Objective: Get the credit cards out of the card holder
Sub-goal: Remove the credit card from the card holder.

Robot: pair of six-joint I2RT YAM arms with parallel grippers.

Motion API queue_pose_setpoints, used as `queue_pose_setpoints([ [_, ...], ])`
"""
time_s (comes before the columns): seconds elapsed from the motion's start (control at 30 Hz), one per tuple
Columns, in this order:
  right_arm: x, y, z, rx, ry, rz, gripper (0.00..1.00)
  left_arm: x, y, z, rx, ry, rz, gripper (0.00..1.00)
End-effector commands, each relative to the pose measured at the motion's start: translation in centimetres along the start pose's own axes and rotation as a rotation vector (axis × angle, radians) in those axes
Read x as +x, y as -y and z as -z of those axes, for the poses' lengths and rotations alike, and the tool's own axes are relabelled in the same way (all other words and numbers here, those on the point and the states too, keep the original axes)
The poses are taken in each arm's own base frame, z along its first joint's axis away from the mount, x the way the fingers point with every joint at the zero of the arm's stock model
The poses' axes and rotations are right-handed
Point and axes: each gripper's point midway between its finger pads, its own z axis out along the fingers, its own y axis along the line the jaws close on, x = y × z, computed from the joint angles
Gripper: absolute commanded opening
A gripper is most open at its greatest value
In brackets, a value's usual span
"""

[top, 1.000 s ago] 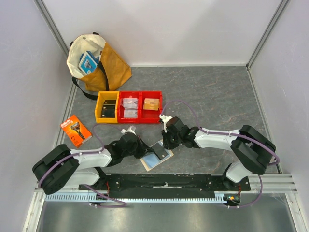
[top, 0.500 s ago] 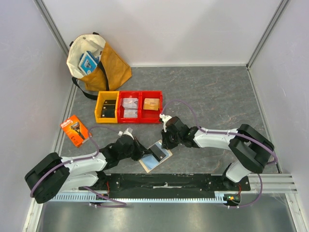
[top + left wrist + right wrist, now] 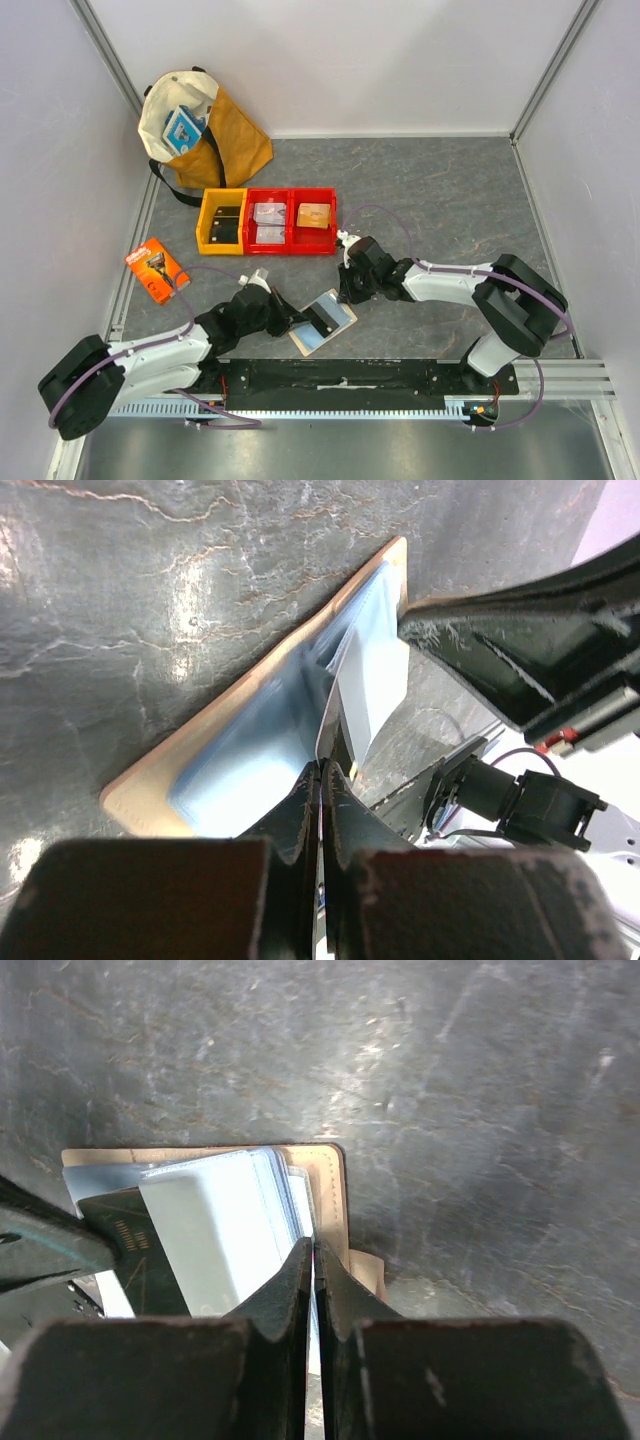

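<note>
Grey marbled tabletop [image 3: 440, 190], left tool [image 3: 322, 780] pinched on a thin sheet, right tool [image 3: 313, 1255] on card holder [image 3: 312, 340] sleeves

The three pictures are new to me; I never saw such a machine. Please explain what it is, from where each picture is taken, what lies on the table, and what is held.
You see two white robot arms bolted at the table's near edge. The wide picture looks down from above them; each close picture comes from a camera on one wrist. On the grey stone-patterned table lie an open beige-tan card holder with pale plastic sleeves, an orange razor package, a yellow bin beside red bins, and a tan and cream bag. The left gripper is shut on a thin sheet coming out of the holder; sleeve or card, I cannot tell. The right gripper pinches the holder's opposite end.
</note>
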Motion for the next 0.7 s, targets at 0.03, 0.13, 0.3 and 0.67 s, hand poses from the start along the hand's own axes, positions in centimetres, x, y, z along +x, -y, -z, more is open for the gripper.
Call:
queue_pose_setpoints([
  [0.03,3.0,6.4,0.4,0.225,-0.079,-0.055,0.10,-0.7,-0.7,0.7,0.014,0.055,-0.001,0.02],
  [0.13,1.9,6.7,1.1,0.235,-0.039,-0.052,0.12,-0.9,0.0,1.1,0.066,0.070,-0.017,0.02],
  [0.3,-0.4,6.1,2.5,0.211,0.039,-0.036,0.19,-1.2,0.9,1.7,0.132,0.095,-0.041,0.02],
  [0.67,-6.1,-0.3,8.2,-0.053,0.222,0.188,0.68,-2.0,4.3,3.8,0.312,0.159,-0.156,0.02],
])
